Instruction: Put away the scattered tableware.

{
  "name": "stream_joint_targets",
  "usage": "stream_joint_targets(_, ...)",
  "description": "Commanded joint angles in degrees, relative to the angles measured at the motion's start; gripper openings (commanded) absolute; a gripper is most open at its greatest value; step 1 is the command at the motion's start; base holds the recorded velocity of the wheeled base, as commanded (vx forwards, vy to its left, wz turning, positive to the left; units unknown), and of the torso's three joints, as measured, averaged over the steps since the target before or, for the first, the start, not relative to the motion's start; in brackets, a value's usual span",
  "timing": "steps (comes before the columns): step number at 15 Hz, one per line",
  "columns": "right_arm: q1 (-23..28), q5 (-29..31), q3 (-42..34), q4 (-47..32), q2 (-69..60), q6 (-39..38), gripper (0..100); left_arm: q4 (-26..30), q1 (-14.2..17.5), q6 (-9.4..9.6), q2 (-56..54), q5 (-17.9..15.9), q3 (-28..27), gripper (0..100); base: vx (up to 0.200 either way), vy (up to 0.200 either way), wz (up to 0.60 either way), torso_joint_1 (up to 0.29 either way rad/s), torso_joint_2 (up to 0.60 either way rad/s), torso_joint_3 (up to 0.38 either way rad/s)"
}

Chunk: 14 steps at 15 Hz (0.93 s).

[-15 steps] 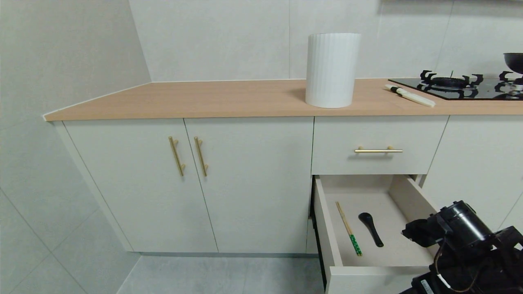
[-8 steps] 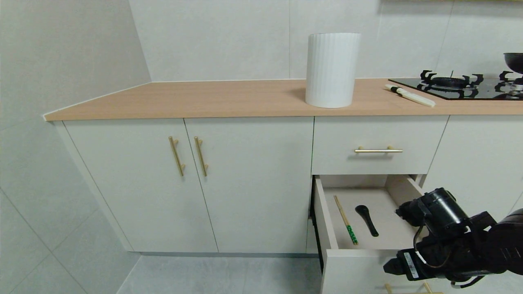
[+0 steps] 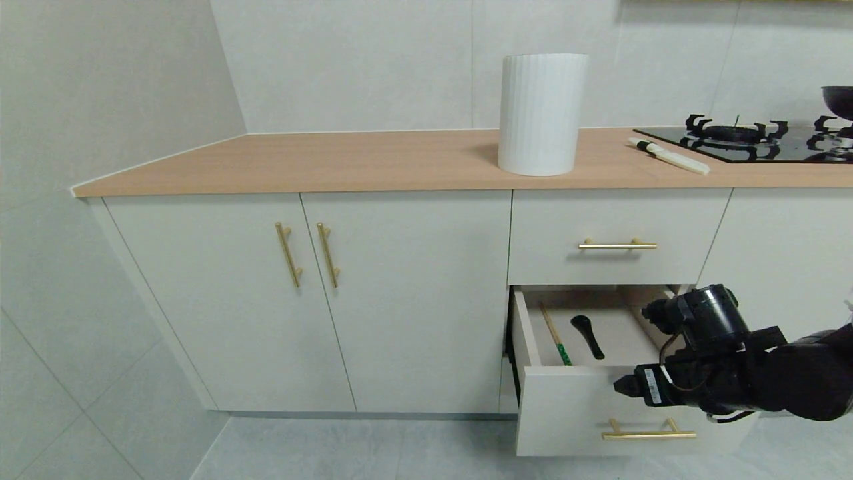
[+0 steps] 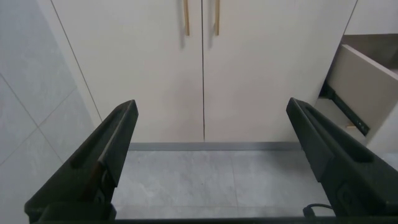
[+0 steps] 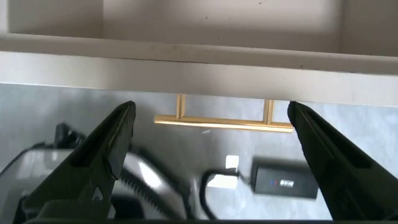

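Since prior frames the lower drawer [image 3: 566,400] has slid farther in, w/ right gripper [image 5: 208,115] at its front, fingers spread, holding nothing; chopsticks [image 3: 553,331] & spoon [image 3: 588,335] lie inside; closing step underway, next needs straight push till flush.
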<state>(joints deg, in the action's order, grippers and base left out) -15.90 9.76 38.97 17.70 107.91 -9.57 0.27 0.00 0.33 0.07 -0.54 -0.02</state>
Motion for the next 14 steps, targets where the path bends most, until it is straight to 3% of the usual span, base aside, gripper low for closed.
stream_joint_targets(1,0.6,-0.01,3.04,0.4,3.36,0.69,100,0.0,0.0,0.02,0.01,0.01,0.02,100,0.0,0.0,0.0,0.0,0.0,0.0)
stream_joint_targets(9,1.39,-0.27,10.86,1.2,8.63,0.43,100,0.0,0.0,0.02,0.01,0.01,0.02,100,0.0,0.0,0.0,0.0,0.0,0.0)
stream_joint_targets(14,2.8,-0.1,10.95,9.81,12.15,0.43,100,0.0,0.0,0.02,0.01,0.01,-0.06,100,0.0,0.0,0.0,0.0,0.0,0.0)
